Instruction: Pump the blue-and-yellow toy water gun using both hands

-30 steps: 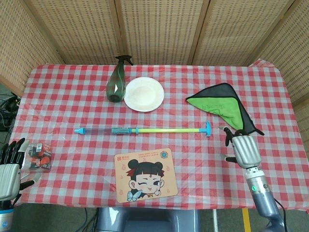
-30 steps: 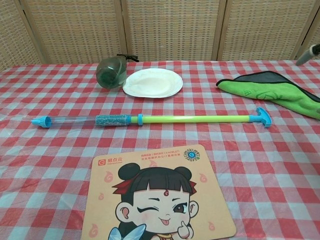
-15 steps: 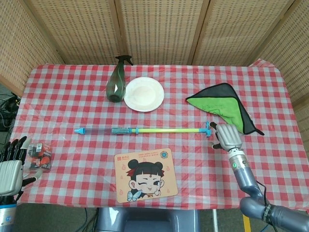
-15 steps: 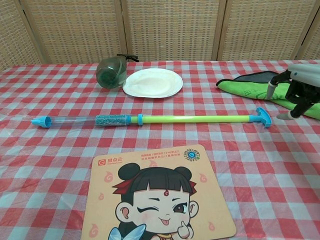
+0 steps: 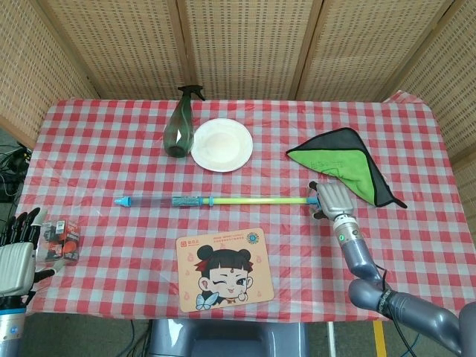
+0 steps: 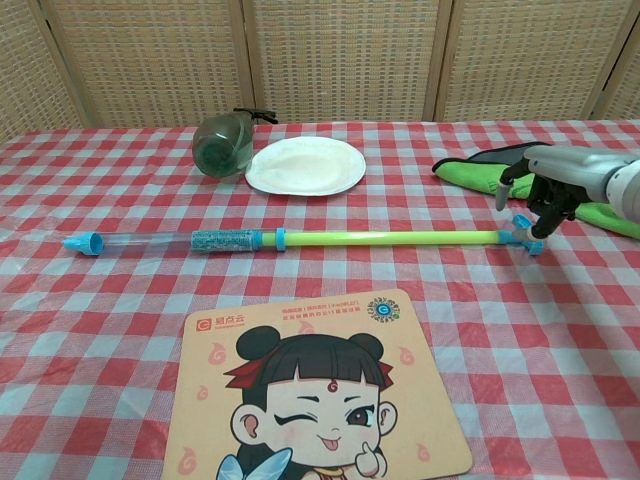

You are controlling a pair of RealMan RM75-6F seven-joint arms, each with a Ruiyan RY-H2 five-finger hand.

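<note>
Woven rattan screens (image 5: 238,44) wall in a surface (image 5: 416,149) covered by a red-and-white checked cloth. Across its middle lies the blue-and-yellow toy water gun (image 5: 216,200), nozzle toward the robot's left, yellow plunger rod drawn out toward the right, its blue T-handle (image 6: 524,234) at the far end. The right hand (image 5: 332,199) sits over that handle with fingers (image 6: 500,190) spread and curving down around it; none looks clamped, so it seems to hold nothing yet. The left hand (image 5: 16,256) hangs at the near left corner, fingers apart and empty, well away from the gun's barrel.

The likely trouble is a one-sided push: with the barrel unsupported, pressing the handle would probably slide the whole gun along the cloth instead of driving the plunger. The handle is small and low, so fingers could skate off it or snag the cloth. The green cloth (image 5: 343,165) lies just beyond the right hand and could be dragged.

Elsewhere sit a dark spray bottle (image 5: 179,125) on its side, a white plate (image 5: 222,144), a cartoon mat (image 5: 223,269) and a small red packet (image 5: 61,239).
</note>
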